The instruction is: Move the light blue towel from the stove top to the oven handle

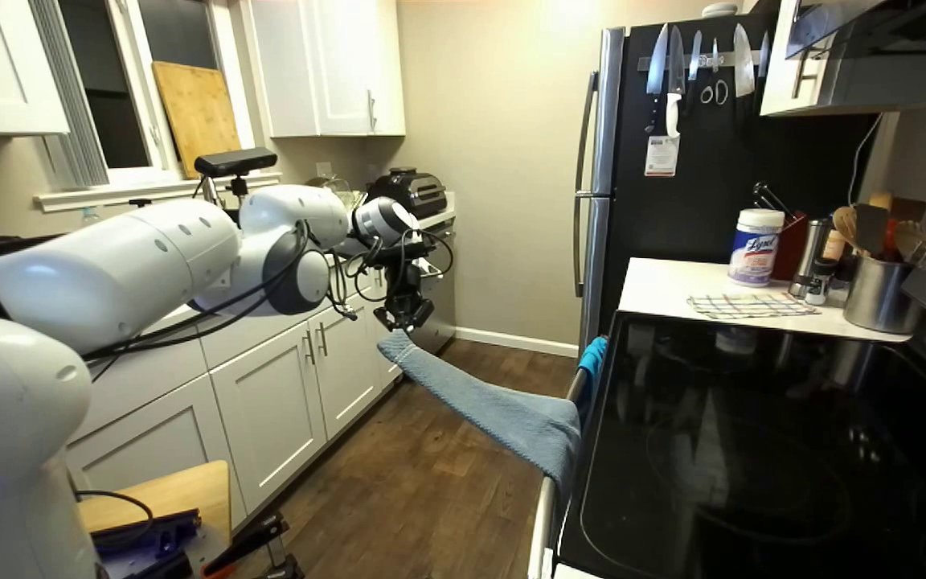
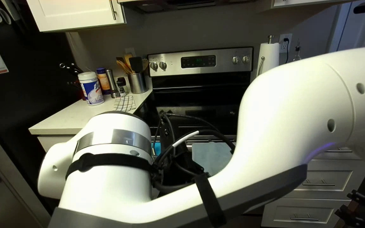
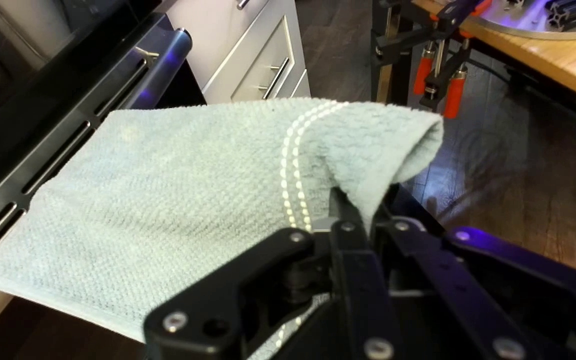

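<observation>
Gripper (image 3: 366,212) is clamped on a bunched end of the light blue towel (image 3: 183,185), mid-frame in the wrist view. Far side is draped over the oven handle (image 3: 164,75), left of frame; length behind it can't be told. Held end should be lowered slowly, slack allowed; if pulled outward, towel may be dragged off. To be released once its weight is carried.
</observation>
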Action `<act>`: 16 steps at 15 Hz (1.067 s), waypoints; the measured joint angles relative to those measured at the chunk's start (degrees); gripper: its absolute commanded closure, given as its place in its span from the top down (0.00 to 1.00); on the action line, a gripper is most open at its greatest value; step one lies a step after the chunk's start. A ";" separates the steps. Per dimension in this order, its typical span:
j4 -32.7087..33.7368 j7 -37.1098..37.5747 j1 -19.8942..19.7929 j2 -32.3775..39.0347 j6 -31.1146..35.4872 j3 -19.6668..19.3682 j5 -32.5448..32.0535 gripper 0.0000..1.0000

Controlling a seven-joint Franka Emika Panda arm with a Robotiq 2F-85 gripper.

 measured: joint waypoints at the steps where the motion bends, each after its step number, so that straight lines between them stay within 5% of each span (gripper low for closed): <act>1: 0.00 0.00 0.19 0.12 0.00 -0.12 -0.01 0.38; 10: 0.19 0.00 -0.64 0.25 -0.40 -0.73 -0.01 0.96; 16: 0.26 0.00 -3.19 -0.26 -0.40 -0.71 0.02 1.00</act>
